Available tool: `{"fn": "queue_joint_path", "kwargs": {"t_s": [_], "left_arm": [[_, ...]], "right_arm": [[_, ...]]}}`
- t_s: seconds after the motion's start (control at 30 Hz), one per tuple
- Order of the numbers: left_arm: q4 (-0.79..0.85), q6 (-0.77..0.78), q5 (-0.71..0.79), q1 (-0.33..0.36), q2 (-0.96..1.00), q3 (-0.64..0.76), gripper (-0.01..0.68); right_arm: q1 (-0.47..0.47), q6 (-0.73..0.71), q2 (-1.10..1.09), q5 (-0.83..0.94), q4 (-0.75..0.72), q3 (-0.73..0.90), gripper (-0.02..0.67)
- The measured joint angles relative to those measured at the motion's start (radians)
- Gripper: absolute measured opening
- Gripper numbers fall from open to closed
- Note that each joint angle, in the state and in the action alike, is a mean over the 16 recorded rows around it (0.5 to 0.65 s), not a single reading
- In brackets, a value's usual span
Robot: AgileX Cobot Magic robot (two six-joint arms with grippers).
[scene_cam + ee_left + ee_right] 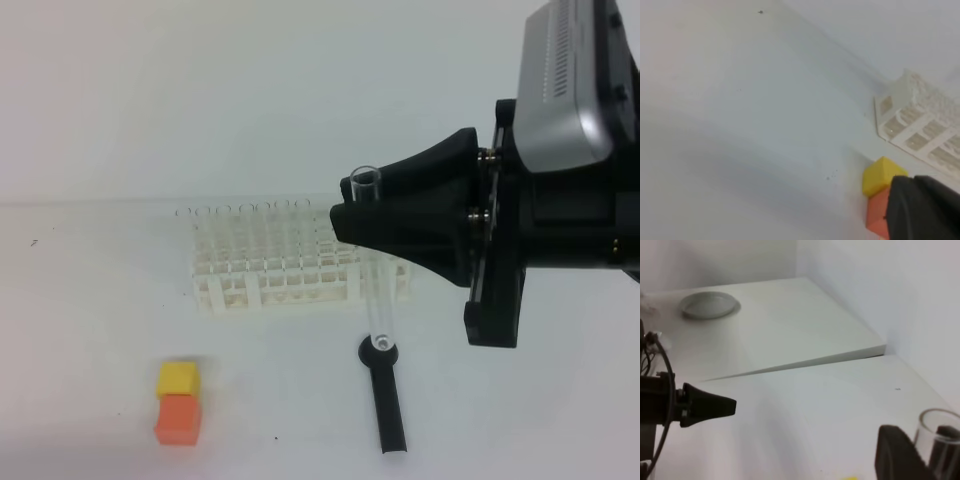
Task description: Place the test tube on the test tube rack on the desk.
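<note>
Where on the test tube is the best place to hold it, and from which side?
Near the open rim, from the side, as the right gripper does now. The test tube hangs upright; a high grip leaves the long rounded lower end free to drop into a hole of the test tube rack.

Clear colourless test tube [376, 262]; white lattice test tube rack [270, 268]; black right pincer [362, 213]; yellow block [178, 379] and orange block [179, 419]; black stick [385, 395]; plain white surface [90, 330].

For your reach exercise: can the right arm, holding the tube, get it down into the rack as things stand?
Probably yes. The right tool holds the tube upright near the rack's right end, and nothing covers the holes.
</note>
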Motion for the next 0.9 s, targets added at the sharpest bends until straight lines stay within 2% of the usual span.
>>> {"fn": "queue_joint_path", "kwargs": {"t_s": [0.4,0.9], "left_arm": [[0.049,0.000,0.000,-0.122,0.000,0.000,-0.001],[0.091,0.036,0.003,-0.147,0.000,0.000,-0.001]], "right_arm": [[0.000,0.003,0.000,0.013,-0.018,0.000,0.125],[0.000,0.035,0.000,0.024,-0.018,0.000,0.125]]}}
